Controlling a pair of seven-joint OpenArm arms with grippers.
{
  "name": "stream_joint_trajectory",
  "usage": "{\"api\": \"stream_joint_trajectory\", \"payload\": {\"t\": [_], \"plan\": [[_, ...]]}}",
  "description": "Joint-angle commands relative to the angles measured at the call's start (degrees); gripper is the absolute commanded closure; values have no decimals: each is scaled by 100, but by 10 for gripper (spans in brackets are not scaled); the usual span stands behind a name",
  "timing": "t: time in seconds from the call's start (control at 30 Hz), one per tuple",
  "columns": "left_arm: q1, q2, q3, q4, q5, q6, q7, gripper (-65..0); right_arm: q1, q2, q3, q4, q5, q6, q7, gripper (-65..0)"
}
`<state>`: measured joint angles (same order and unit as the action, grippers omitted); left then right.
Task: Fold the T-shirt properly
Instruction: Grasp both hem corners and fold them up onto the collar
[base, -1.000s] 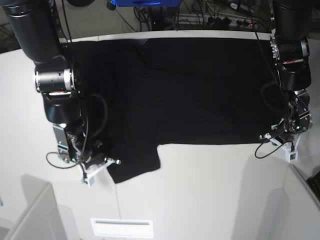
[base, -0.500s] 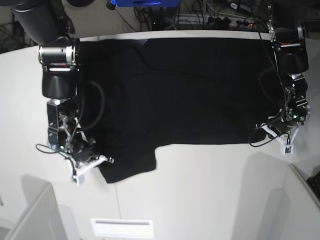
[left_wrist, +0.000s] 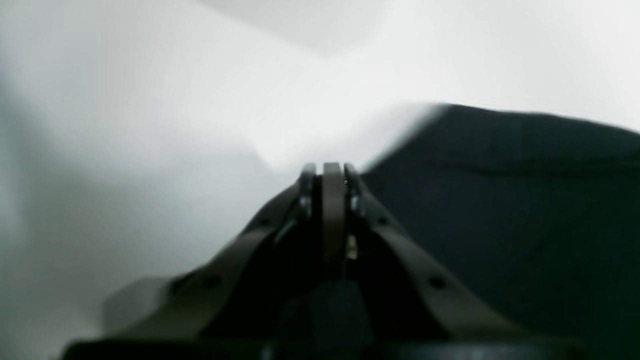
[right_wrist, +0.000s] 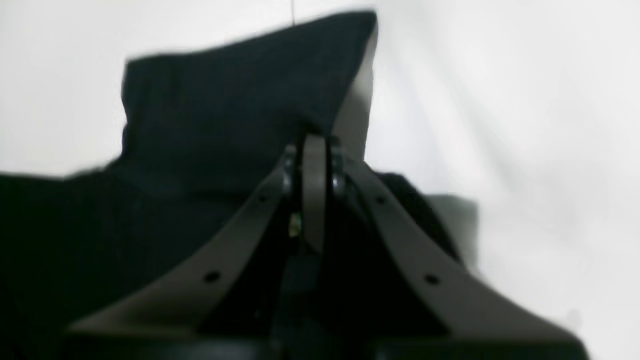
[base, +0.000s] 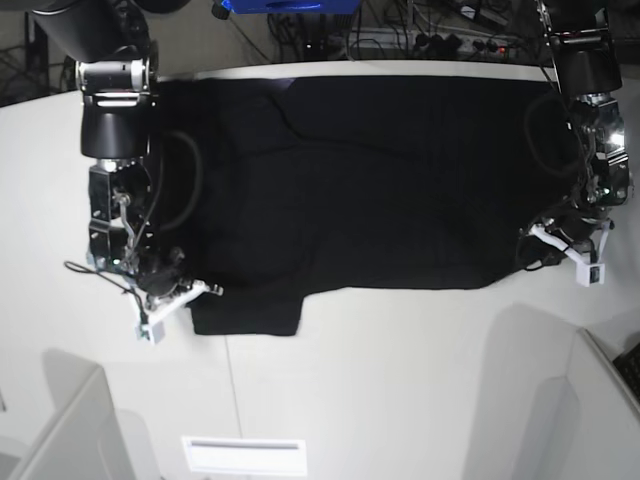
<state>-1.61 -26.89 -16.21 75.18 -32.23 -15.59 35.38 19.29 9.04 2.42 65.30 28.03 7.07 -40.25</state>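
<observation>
Base view: T-shirt (base: 380, 180) mostly flat on worktop (base: 400, 380), near edge lifted at both grippers, unfolded, both grippers pinched closed (cloth grip unclear), sleeve at 7 o'clock.

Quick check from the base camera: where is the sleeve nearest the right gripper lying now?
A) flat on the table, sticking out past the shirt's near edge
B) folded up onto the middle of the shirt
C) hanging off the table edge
A: the T-shirt lies mostly spread on the table, its sleeve jutting past the near edge beside the right gripper.

White table (base: 400, 380); cables (base: 330, 35) and blue object (base: 285, 6) behind it.
</observation>
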Motion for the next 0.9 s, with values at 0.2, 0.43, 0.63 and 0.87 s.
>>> {"api": "stream_joint_trajectory", "payload": {"t": [0.2,0.43,0.63,0.87], "plan": [[420,-84,-617,979,-70,-36,353,0,-201,32,440,815,58,27,-217,0],[904,-5,-722,1568,-78,-36,353,0,-623,32,440,1396,58,27,-296,0],[1211,153,-1197,1770,-87,-177,361,0,-975,41,440,1809,58,27,-305,0],[1422,171,-1373,1858,-87,-643,651,0,-1371,41,440,2336,58,27,-305,0]]}}
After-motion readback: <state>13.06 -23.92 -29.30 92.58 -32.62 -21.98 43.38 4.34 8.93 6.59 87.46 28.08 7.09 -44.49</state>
